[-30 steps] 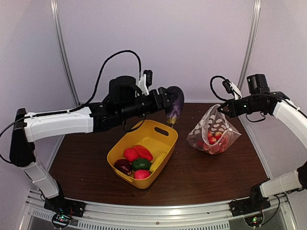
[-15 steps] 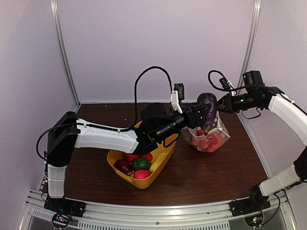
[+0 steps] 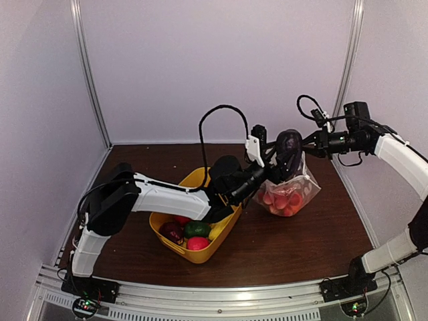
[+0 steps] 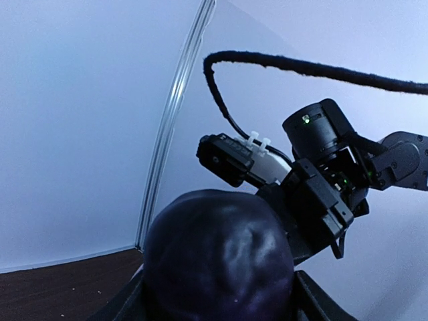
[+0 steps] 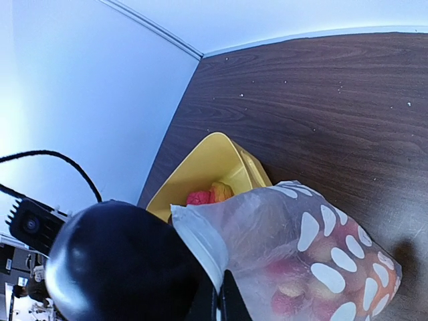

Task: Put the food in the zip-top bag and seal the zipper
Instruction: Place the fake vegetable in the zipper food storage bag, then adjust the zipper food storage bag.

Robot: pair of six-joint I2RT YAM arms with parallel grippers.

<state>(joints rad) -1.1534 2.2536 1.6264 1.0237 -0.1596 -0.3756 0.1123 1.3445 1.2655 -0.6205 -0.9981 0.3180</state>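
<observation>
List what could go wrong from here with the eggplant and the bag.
1. The eggplant, held by the left pincer, is right at the mouth of the zip-top bag; it may catch the rim and fall outside.
2. The right pincer pinches only one edge of the mouth; pushing could pull the bag free.

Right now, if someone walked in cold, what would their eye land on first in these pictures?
The dark purple eggplant, held in the left gripper at the mouth of the polka-dot zip-top bag, right of centre. The right gripper pinches the bag's top edge, and reddish pieces already lie inside. Then the yellow tub near the middle, with red, green and yellow food in it.
</observation>
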